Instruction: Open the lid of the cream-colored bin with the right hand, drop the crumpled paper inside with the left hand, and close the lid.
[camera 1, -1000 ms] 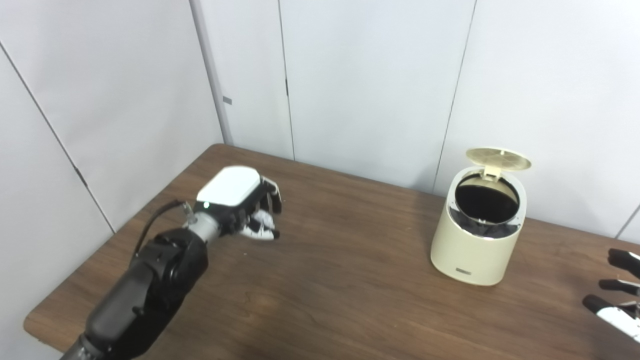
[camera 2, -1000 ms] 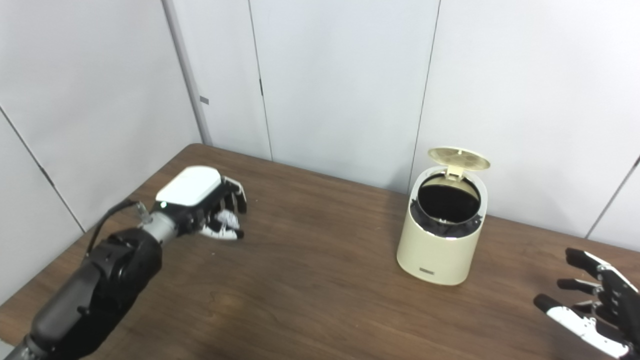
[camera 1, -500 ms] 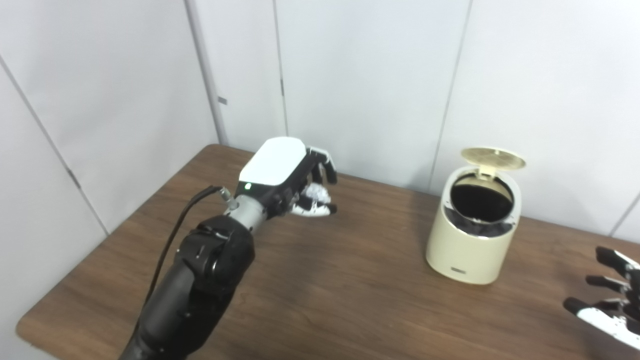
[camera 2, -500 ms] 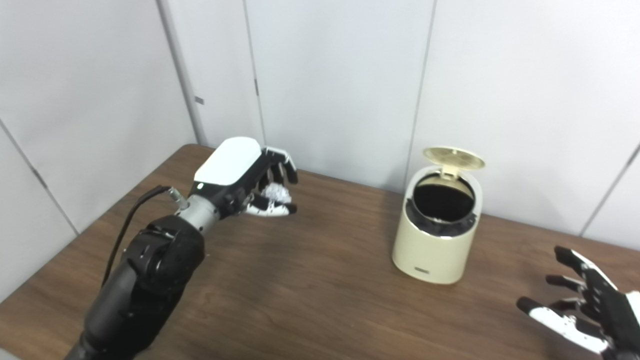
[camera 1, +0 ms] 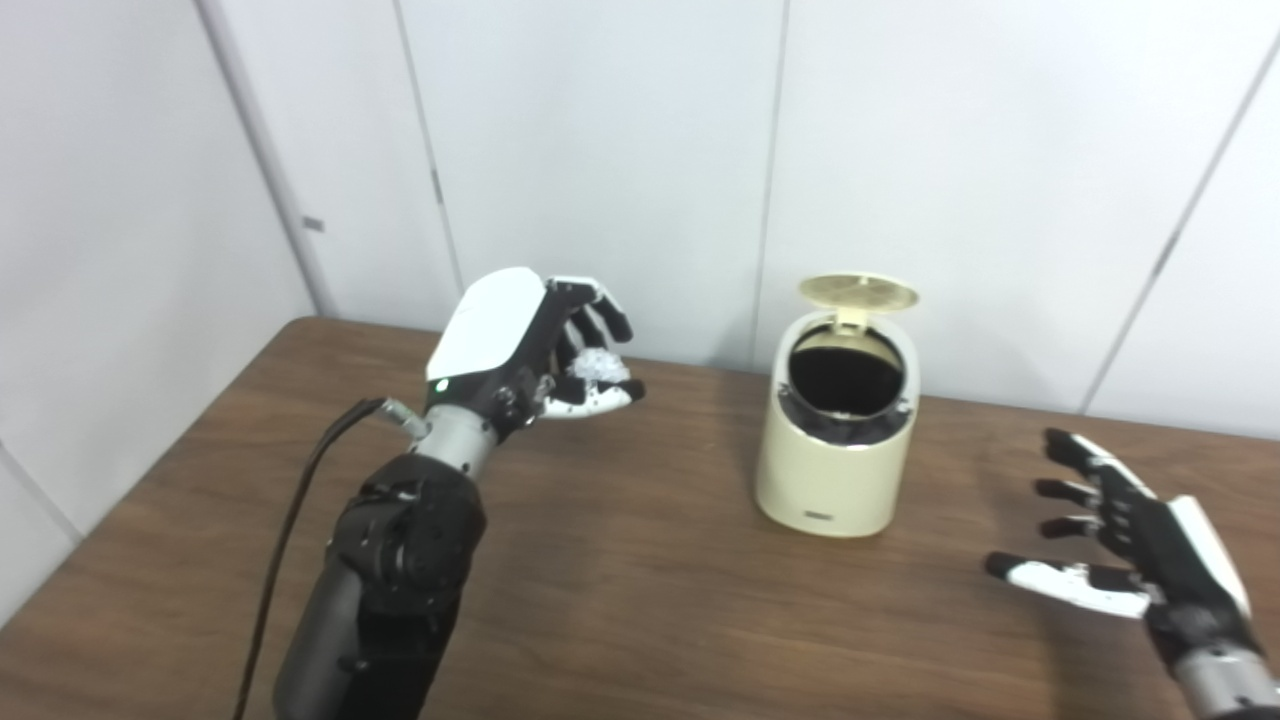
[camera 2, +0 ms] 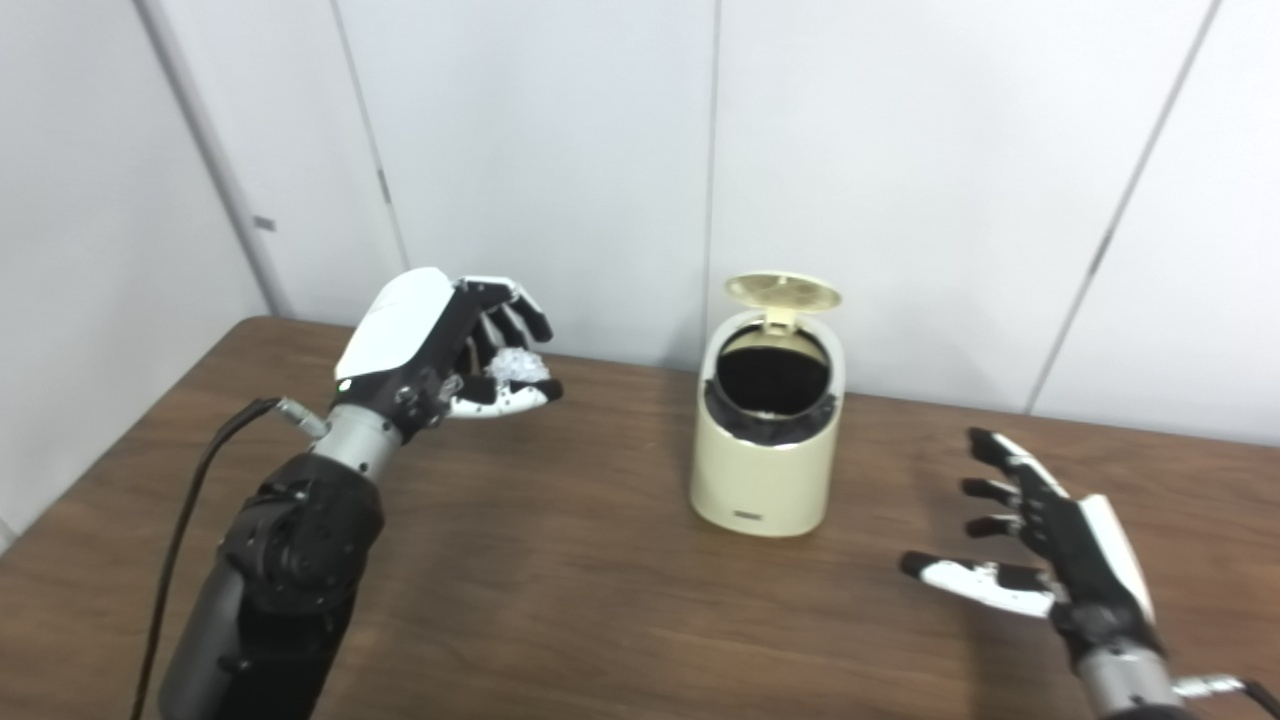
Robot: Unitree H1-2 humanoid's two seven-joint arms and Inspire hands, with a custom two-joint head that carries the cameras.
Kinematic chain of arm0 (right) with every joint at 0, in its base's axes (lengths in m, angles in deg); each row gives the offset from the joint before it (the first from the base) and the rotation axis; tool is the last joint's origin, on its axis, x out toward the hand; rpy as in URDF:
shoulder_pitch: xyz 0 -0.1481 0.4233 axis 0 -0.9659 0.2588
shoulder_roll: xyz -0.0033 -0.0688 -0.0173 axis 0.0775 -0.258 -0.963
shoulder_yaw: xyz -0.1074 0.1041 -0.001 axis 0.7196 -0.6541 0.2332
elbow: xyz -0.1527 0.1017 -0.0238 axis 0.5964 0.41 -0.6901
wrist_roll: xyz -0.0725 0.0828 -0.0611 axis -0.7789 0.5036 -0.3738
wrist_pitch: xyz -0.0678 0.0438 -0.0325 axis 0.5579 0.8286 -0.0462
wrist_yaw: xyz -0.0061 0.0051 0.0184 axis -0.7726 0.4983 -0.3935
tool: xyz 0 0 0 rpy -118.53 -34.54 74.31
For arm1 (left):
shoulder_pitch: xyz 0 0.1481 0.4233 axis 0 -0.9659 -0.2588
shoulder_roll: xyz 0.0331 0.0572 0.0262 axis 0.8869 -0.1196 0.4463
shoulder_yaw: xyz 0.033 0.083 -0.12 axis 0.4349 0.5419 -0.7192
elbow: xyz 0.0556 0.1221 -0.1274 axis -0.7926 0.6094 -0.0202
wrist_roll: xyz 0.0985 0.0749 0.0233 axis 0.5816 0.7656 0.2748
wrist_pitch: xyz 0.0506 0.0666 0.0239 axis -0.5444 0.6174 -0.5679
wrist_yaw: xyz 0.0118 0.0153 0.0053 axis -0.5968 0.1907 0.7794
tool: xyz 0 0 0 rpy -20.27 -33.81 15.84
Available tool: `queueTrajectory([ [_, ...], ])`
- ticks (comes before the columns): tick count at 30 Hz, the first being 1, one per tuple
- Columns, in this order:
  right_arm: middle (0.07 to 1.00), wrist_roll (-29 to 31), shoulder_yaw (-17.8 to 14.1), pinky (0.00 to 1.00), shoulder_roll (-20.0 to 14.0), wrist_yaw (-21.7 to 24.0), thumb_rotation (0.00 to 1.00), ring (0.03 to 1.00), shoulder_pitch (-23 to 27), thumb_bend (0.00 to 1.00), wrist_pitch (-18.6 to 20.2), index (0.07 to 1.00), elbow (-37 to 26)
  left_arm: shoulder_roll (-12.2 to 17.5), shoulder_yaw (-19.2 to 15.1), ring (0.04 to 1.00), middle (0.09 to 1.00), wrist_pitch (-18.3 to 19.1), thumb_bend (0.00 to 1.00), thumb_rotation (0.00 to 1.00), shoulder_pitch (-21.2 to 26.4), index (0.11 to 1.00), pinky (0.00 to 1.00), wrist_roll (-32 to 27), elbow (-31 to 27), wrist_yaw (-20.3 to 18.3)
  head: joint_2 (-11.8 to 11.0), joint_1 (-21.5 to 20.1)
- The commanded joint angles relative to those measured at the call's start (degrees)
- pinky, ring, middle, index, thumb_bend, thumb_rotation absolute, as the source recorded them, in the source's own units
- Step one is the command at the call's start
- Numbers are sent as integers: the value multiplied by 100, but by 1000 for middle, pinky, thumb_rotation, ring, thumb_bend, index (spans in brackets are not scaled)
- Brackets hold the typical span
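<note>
Bin (camera 1: pixel 835 450): near desk's far edge, lid (camera 1: pixel 858 291) up.
L hand (camera 1: pixel 530 350): fingers clamped on paper (camera 1: pixel 593 366), well short of bin.
R hand (camera 1: pixel 1120 535): fingers apart, empty.
Risk: loose pinch, ball may drop early/clip rim.

One bin (camera 1: pixel 833 440) with one lid (camera 1: pixel 858 291), one crumpled paper (camera 1: pixel 594 366), two hands, one table (camera 1: pixel 640 600).

The bin (camera 1: pixel 835 455) was cream-coloured, with a black interior and a small dark label low on its front. Its lid (camera 1: pixel 858 291) was a deeper tan-yellow with a faint ribbed pattern on the underside. The crumpled paper (camera 1: pixel 592 366) was white. The left hand (camera 1: pixel 530 345) had a white back and black fingers (camera 1: pixel 607 312); the right hand (camera 1: pixel 1130 545) matched. The worktop (camera 1: pixel 640 600) was dark brown woodgrain. The wall panels (camera 1: pixel 600 150) were pale grey-white.
</note>
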Motion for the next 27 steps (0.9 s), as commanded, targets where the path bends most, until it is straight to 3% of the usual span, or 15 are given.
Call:
queueTrajectory([
  [1,885,1,-3,626,-50,-107,181,798,234,699,-422,881,-24,-12,35,386,471,-246,501,0,314,516,355,-37,-7,308,-19,-50],
  [10,899,-211,91,532,63,-206,173,771,197,683,-590,878,112,-282,187,376,498,-528,500,0,479,507,327,-216,427,727,-162,-488],
  [22,903,-242,174,618,123,-174,108,788,187,677,-707,872,202,-617,442,357,476,-984,495,0,673,541,303,-412,1055,1300,-320,-736],
  [27,899,-292,199,636,123,-177,120,795,196,678,-742,875,262,-663,562,356,469,-1020,493,0,744,550,310,-386,1142,1299,-420,-895],
])
